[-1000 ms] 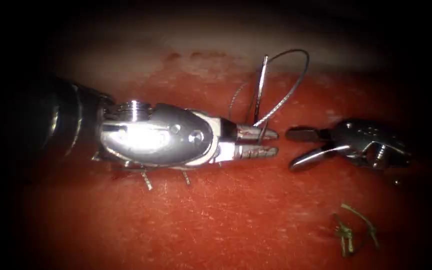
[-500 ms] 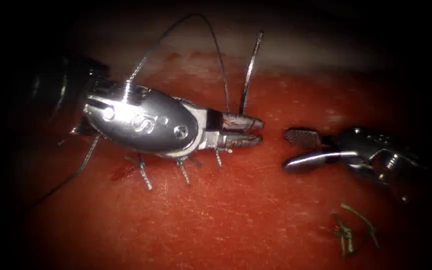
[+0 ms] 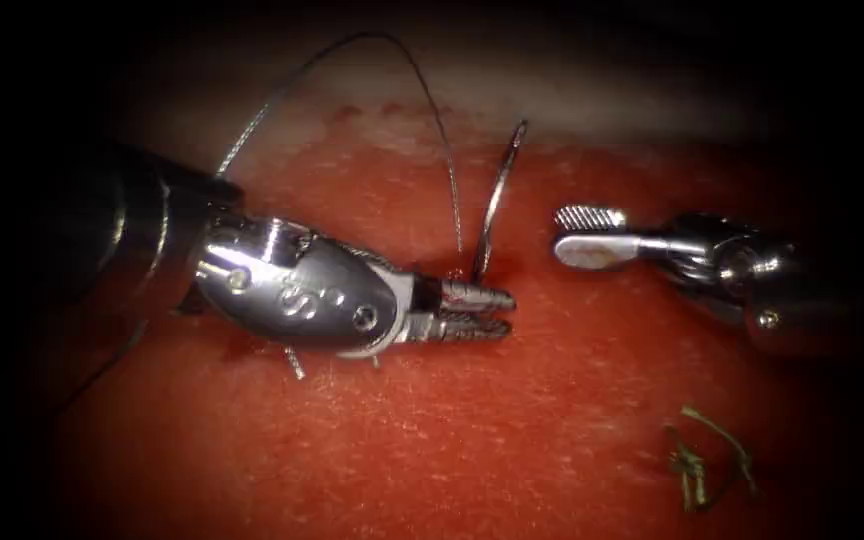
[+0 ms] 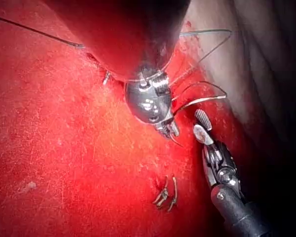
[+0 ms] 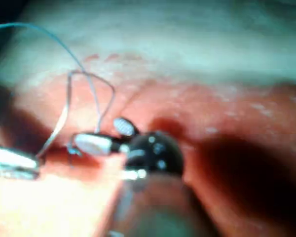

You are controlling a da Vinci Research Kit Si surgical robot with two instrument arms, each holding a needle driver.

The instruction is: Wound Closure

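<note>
My left tool (image 3: 474,311) lies low over the tissue (image 3: 452,430), jaws shut on the lower part of the curved needle (image 3: 497,200). The needle stands nearly upright, with its other end high in the air. In the left wrist view the needle (image 4: 202,100) arcs off the left tool (image 4: 168,129) and a short point sticks out beyond the jaws, just over the tissue. Thread (image 3: 372,34) loops high from beside the jaws and trails back behind the left shaft. My right tool (image 3: 588,234) hovers just right of the needle, open and holding nothing.
Tails of earlier stitches (image 3: 293,361) poke out from under the left tool's body. A clump of cut thread ends (image 3: 702,460) lies on the tissue at the lower right. Red fluid wets the tissue, and its pale edge (image 3: 592,100) runs along the back.
The left tool has dropped lower toward the tissue with the needle still in its jaws. The right tool has risen and come in beside the needle, still open. The thread loop swung leftward.
</note>
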